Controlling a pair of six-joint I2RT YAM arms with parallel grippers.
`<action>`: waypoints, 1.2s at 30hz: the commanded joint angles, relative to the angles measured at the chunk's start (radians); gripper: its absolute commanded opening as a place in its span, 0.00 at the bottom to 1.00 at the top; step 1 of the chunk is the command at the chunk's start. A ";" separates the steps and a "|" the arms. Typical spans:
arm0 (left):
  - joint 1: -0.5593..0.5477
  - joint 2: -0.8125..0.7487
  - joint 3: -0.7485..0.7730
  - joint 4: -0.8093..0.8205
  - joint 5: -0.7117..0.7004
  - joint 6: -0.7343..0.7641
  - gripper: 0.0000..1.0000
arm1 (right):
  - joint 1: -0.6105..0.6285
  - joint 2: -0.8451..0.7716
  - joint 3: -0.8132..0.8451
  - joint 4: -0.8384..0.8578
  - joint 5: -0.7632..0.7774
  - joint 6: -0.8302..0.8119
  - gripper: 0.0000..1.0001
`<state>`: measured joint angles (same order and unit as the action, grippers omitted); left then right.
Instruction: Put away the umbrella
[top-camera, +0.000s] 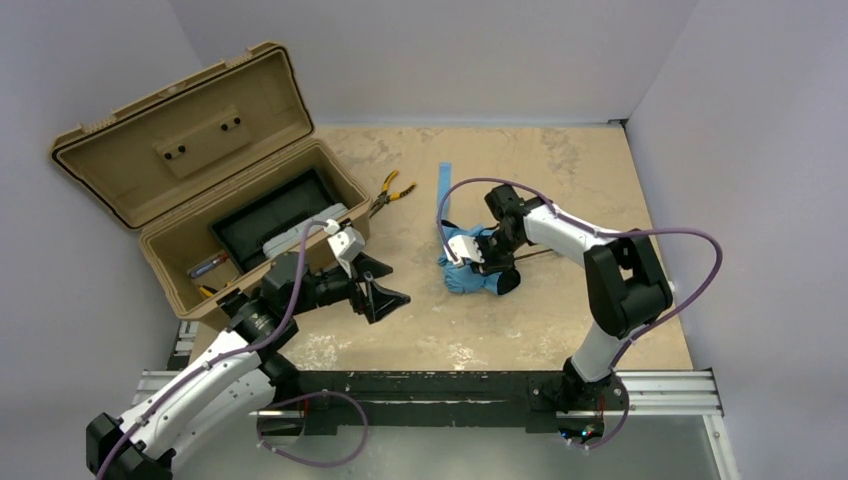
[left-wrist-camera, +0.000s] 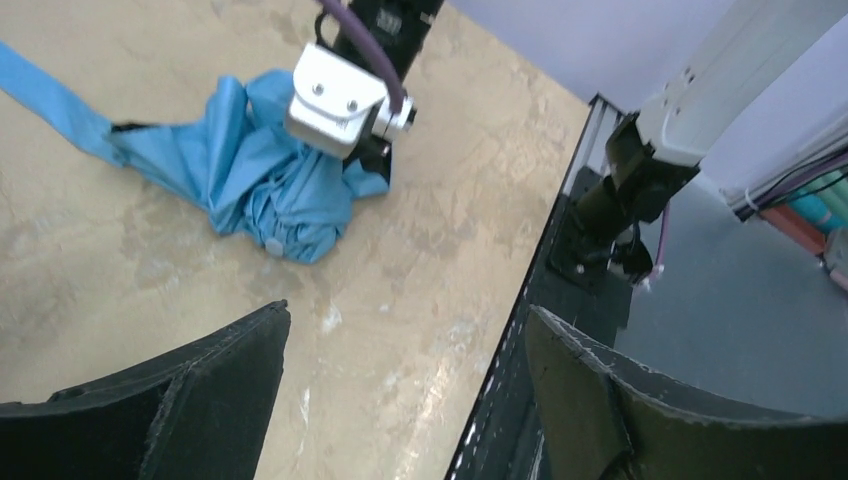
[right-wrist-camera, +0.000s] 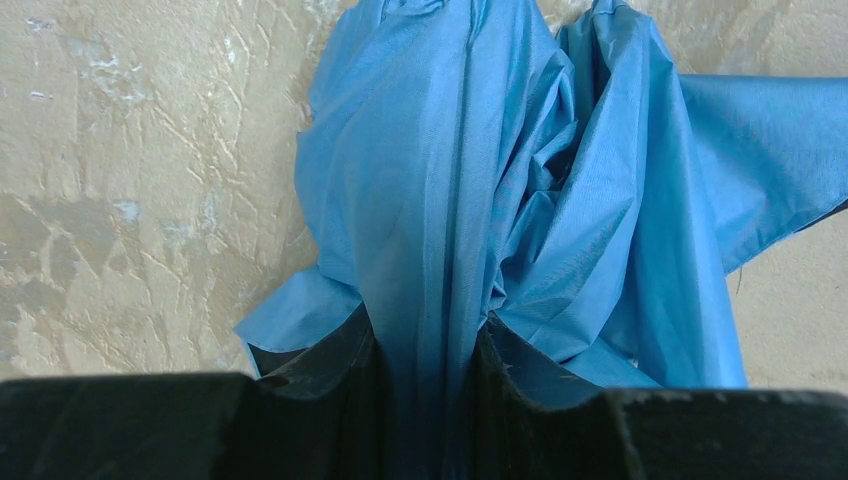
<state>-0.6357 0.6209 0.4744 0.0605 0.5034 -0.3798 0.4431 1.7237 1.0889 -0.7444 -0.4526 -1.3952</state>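
Umbrella (top-camera: 475, 265) is on the table (top-camera: 560, 170), right of centre, collapsed into a crumpled sky-blue bundle. Right gripper (top-camera: 470, 252) sits directly on top of it. In the right wrist view the jaws are pinched on a ridge of the fabric (right-wrist-camera: 470, 200), and cloth fills the gap between the two black fingers (right-wrist-camera: 330, 370).

Right arm: base at the near edge, elbow up, forearm reaching left across the table, wrist bent down onto the bundle.

Left gripper (top-camera: 385, 285) is spread wide with nothing in it. It is high over the table, pointing at the umbrella but well apart from it. From the left wrist the bundle (left-wrist-camera: 270, 180) shows beyond the two fingers (left-wrist-camera: 200, 390), with bare table between. Left arm comes in from the near-left corner, stretched along the front of the toolbox (top-camera: 200, 190).

Fabric is loose, in soft folds, not wrapped tight. A flat blue strap (top-camera: 445, 185) runs from the bundle toward the far edge.

Toolbox is at far left with its lid up. Yellow-handled pliers (top-camera: 392, 192) lie between it and the strap.
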 joint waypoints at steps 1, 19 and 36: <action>-0.015 0.019 0.047 -0.120 0.001 0.081 0.85 | 0.034 0.067 -0.107 -0.167 -0.028 -0.015 0.00; -0.293 0.357 0.213 -0.032 -0.273 0.330 0.85 | -0.109 0.104 -0.085 -0.232 0.034 0.054 0.00; -0.593 0.797 0.282 0.172 -0.648 0.959 0.87 | -0.109 0.457 0.149 -0.363 -0.011 0.132 0.00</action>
<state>-1.2209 1.3437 0.6781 0.0750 -0.0372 0.4953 0.3134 2.0159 1.3067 -1.1297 -0.6067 -1.2812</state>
